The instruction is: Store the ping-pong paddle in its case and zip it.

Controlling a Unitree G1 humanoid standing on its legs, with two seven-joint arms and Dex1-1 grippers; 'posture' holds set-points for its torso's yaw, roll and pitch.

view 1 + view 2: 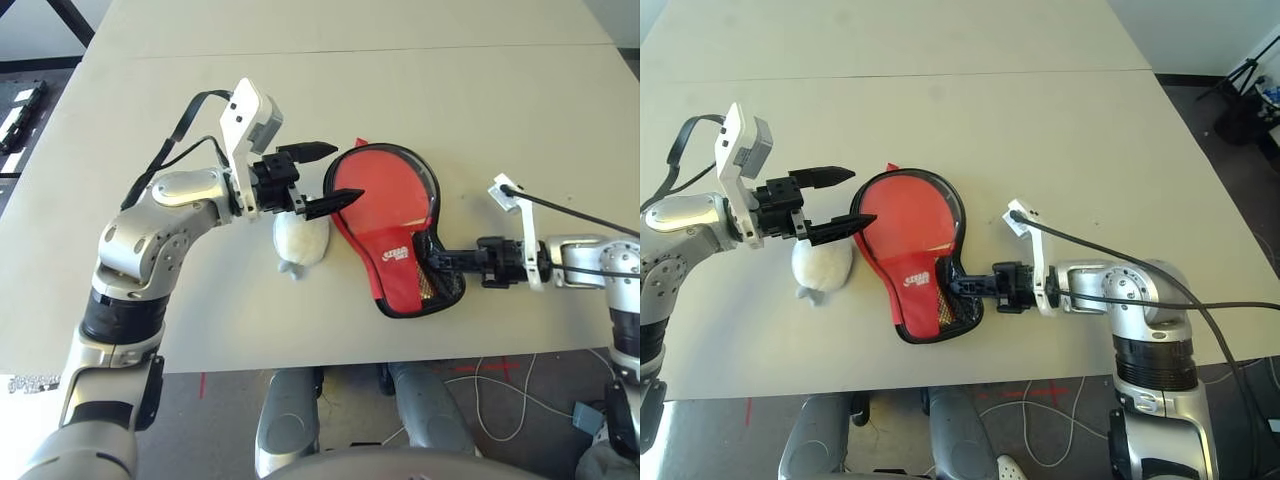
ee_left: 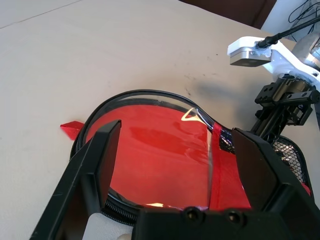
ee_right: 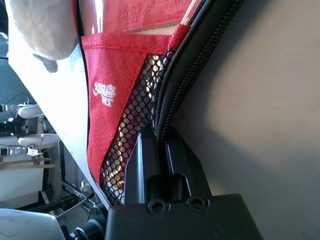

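Silver arms [image 1: 160, 240] here, rounded joints, black bands around them! Black cables [image 1: 1160, 262] too, white brackets [image 1: 240, 125], and two black fingers [image 2: 100, 170] apiece!

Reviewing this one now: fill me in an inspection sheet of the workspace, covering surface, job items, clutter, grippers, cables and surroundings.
Surface: pale tabletop with a seam across it.
Job items: red case lying flat, logo up; red paddle blade visible through its clear window.
Clutter: small white lump beside the case, on the robot's left.
Grippers: left gripper open above the case's left edge; right gripper shut on the case's zipper edge.
Cables: black cables along the right arm; white cable loose on the floor.
Surroundings: grey floor with red tape marks; tripod beyond the table, on the robot's right.
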